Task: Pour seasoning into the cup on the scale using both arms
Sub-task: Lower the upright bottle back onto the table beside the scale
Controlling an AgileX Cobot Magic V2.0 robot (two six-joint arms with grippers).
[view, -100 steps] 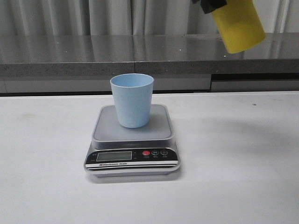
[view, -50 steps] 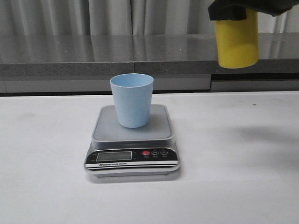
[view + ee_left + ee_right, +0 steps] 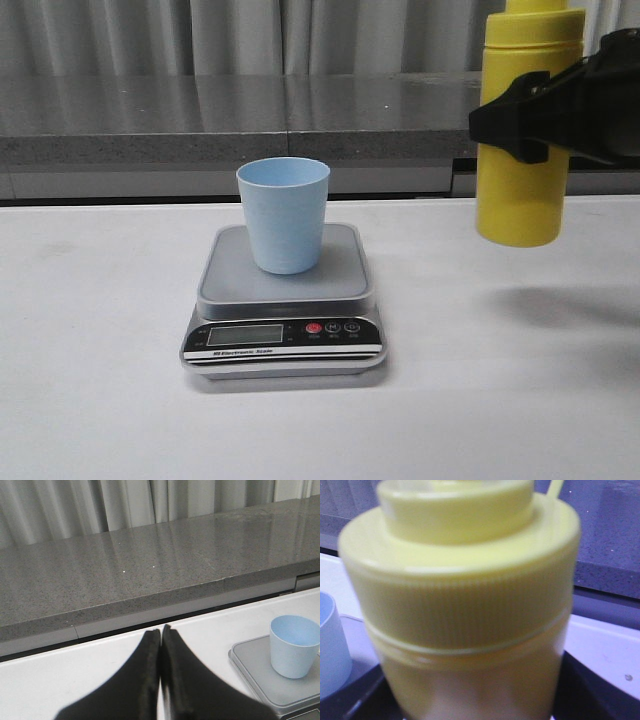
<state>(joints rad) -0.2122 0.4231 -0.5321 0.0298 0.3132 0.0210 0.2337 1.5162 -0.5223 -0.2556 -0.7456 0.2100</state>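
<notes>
The pale blue cup (image 3: 283, 213) stands upright on the silver-grey scale (image 3: 283, 300) in the middle of the table. It also shows in the left wrist view (image 3: 294, 645) and at the edge of the right wrist view (image 3: 331, 645). My right gripper (image 3: 545, 105) is shut on the yellow seasoning bottle (image 3: 522, 190) and holds it upright in the air, to the right of the scale and above the table. The bottle fills the right wrist view (image 3: 465, 610). My left gripper (image 3: 160, 635) is shut and empty, over the table to the left of the scale; it does not show in the front view.
A grey stone counter (image 3: 200, 115) runs along the back behind the white table (image 3: 100, 400), with curtains above it. The bottle casts a shadow on the table at the right (image 3: 570, 305).
The right gripper has come down and swung the yellow bottle from tilted at the top of the view to upright, lower and nearer the table. The cup and scale have not moved.
</notes>
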